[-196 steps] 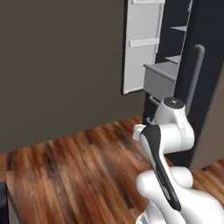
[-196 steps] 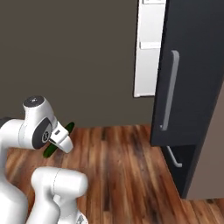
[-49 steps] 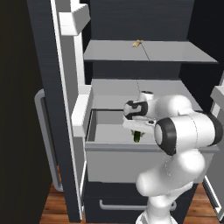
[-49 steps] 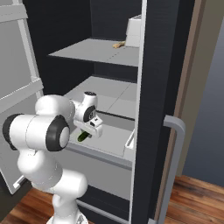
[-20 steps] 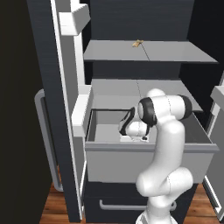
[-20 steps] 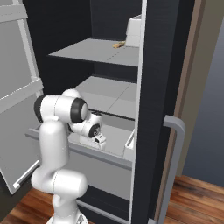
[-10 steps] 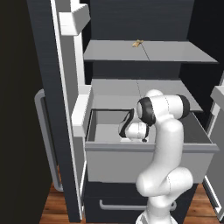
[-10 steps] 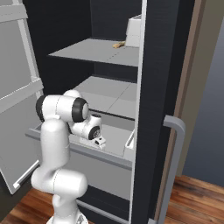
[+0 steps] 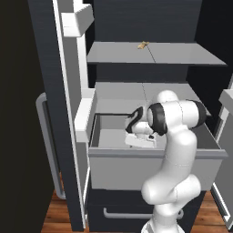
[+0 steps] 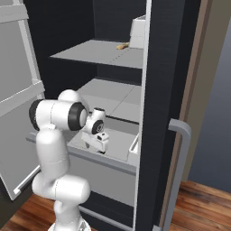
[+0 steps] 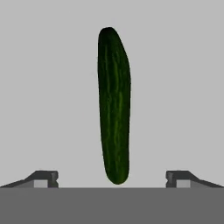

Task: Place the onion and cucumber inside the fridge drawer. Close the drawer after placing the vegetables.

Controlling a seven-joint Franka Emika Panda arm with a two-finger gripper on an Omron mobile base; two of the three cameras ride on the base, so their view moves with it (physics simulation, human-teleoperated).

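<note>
Cucumber (image 11: pixel 114 105), slim ridged dark-green, lies on smooth grey floor.

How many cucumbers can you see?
1. The cucumber lies on the light grey floor of the fridge drawer, between the open gripper tips. More vegetables could be hidden behind the arm in the base views.

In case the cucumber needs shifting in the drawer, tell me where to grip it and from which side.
Grip the cucumber at its middle, coming straight down from above. It lies flat on the drawer floor, long axis running between the open fingers, so they would close across its slim width.
</note>
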